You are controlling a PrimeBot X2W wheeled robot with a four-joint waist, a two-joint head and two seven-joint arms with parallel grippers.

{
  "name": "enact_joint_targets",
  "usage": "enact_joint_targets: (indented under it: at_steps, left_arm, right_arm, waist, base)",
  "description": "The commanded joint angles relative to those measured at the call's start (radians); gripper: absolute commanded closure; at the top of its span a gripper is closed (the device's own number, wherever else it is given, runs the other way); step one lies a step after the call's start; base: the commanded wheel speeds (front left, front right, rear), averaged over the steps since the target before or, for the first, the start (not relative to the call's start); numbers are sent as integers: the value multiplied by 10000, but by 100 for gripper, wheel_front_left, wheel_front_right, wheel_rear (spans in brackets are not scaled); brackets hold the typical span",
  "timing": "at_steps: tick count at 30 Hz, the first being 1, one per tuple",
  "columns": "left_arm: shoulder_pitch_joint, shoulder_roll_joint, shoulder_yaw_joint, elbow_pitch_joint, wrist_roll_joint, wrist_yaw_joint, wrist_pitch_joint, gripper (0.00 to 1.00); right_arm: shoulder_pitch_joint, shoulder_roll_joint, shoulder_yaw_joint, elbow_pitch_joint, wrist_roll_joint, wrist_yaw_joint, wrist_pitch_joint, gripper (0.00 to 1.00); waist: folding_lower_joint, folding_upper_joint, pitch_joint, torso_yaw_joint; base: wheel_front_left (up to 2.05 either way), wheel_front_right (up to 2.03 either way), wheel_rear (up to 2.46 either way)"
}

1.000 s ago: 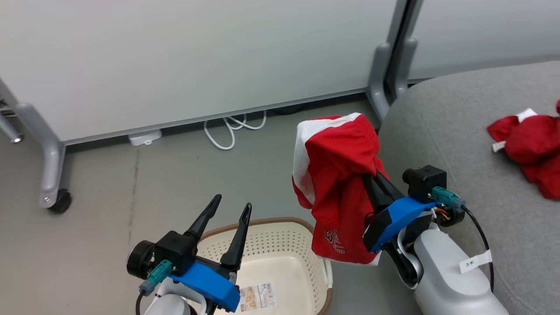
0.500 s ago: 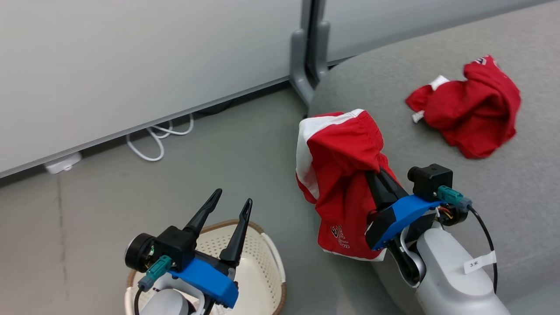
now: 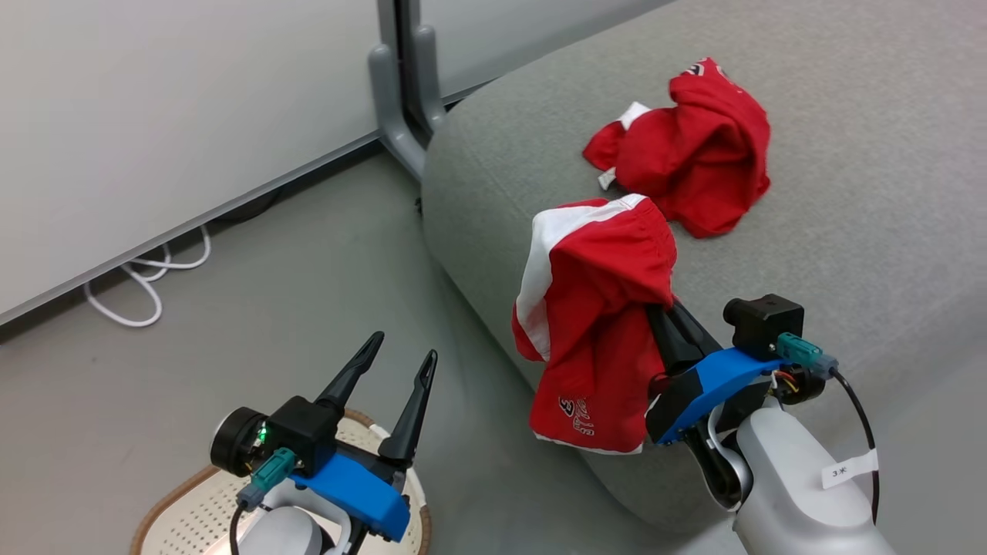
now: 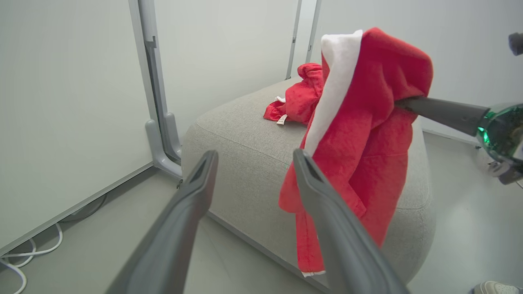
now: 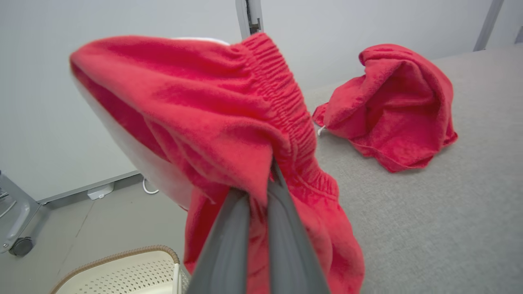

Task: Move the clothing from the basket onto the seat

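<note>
The clothing (image 3: 597,324) is in two places: one piece in the air and one on the seat. Nearest you, at the lower left of the head view, your left claw (image 3: 405,345) has its two dark fingers spread wide with nothing between them. It is above the brown-rimmed basket (image 3: 185,512), which rests on the grey floor (image 3: 231,370).

To the right, your right claw (image 5: 261,192) is clamped tight on the hanging garment (image 4: 367,134). The fingers pinch it just under the gathered elastic waistband. The cloth drapes over the fingertips and falls below them, with a white stripe down its left side and a small printed logo near the lower hem. It hangs clear of the floor at the rounded near edge of the seat (image 3: 848,254). You cannot tell whether it brushes the cushion's side.

Farther on, the second garment (image 3: 694,150) lies crumpled on top of the seat, apart from the claw, with a white tag at its left. Beyond the seat's corner, a grey post foot (image 3: 397,116) stands on the floor by the pale wall panel (image 3: 154,100). A white cable (image 3: 146,285) loops along the panel's base.
</note>
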Motion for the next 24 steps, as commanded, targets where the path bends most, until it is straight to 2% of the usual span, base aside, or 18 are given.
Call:
enact_joint_targets:
  at_steps: [1, 4, 14, 20, 24]
  left_arm:
    - [-153, 65, 54, -1, -14, -11, -30, 0]
    - [-165, 110, 33, -2, 5, -11, -30, 0]
    - [-360, 140, -308, 104, -113, -11, -30, 0]
    - [-420, 282, -339, -13, -40, -11, -30, 0]
    - [-681, 469, -517, -170, 34, -11, -30, 0]
  right_arm:
    - [119, 1, 0, -58, 19, 5, -62, 100]
    - [185, 1, -7, -79, 60, 3, -66, 100]
    - [300, -1, -380, -233, 42, 3, -67, 100]
    - [-669, -20, -1315, -125, -350, 3, 106, 100]
    - [-1755, -453, -2133, -318, -724, 5, 672, 100]
  waist:
    - [0, 0, 40, -228]
    - [0, 0, 51, -451]
    - [0, 0, 92, -494]
    - [0, 0, 396, -501]
    - [0, 0, 874, -274]
  base:
    - [0, 0, 0]
    - [0, 0, 0]
    - [0, 0, 0]
    - [0, 0, 0]
    - [0, 0, 0]
